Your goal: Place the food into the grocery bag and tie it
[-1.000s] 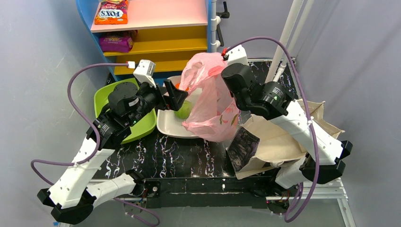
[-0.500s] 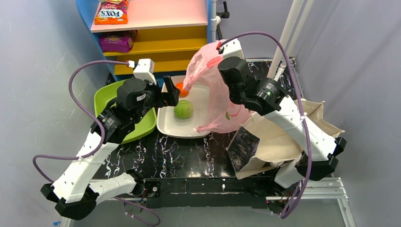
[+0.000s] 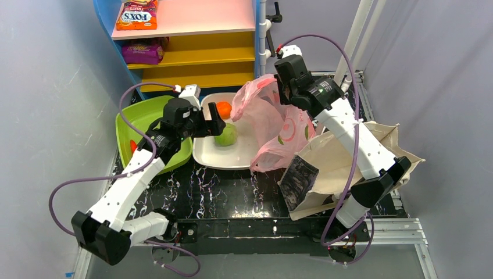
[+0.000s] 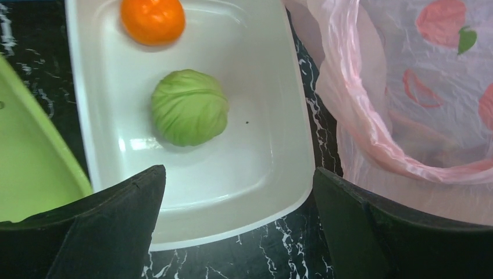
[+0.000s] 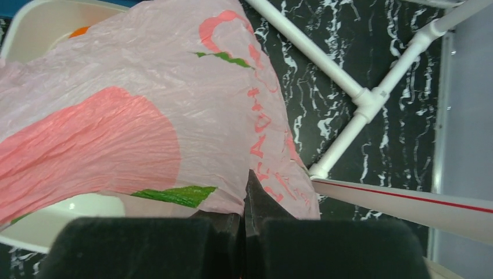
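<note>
- The left claw (image 4: 237,173) stands wide open and holds nothing; its two dark fingers (image 4: 110,226) are spread over the near end of the white tray (image 4: 256,157).
- The pale green cabbage (image 4: 189,107) lies near the middle of that tray (it touches neither finger).
- The orange fruit (image 4: 153,20) sits at the far end of the same tray, apart from the cabbage.
- The right claw (image 5: 247,195) is pinched tight on a fold of the pink grocery bag (image 5: 145,116), and the thin plastic spreads away from its tips.
- From above, the bag hangs from the raised right claw and drapes down past the right side of the tray to the black marbled worktop (image 3: 221,192).
- In the left wrist view the bag's rolled pink rim lies just right of the tray, its mouth open; I cannot tell whether any food is inside.
- A lime green dish (image 3: 136,119) lies just left of the white tray, under the left arm.
- A beige canvas tote (image 3: 343,168) lies on the right of the worktop, its dark printed panel just beside the bag's lower end.
- Behind the worktop stands a coloured shelf (image 3: 186,35) with snack packets (image 3: 136,14) on it.
</note>
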`<action>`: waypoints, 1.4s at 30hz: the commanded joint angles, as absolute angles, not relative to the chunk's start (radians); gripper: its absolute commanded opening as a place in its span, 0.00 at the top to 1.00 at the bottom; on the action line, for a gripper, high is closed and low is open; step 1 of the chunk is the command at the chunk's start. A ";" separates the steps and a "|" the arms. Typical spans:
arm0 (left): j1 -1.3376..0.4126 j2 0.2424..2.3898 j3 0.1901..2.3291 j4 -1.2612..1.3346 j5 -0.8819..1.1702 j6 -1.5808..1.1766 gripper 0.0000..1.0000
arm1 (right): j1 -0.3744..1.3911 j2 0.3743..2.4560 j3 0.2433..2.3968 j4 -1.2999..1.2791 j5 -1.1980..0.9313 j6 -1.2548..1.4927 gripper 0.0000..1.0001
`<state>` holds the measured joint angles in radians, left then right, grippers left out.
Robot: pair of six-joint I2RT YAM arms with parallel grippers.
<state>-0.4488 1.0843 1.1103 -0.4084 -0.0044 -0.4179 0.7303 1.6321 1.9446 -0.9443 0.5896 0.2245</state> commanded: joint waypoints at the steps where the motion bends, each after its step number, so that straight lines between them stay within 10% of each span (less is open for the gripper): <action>1: -0.447 1.144 1.092 -0.283 0.107 -0.389 0.02 | 0.671 1.628 2.004 -0.940 0.395 0.309 0.99; 42: -0.446 1.596 1.010 -0.092 -0.112 -0.431 0.02 | 0.557 1.589 1.844 -0.871 0.074 0.375 0.99</action>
<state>-0.4488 1.5593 0.9897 -0.0608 -0.0704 -0.4126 0.5686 1.6276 1.8542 -0.9100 0.0937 0.3641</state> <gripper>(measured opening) 0.981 0.023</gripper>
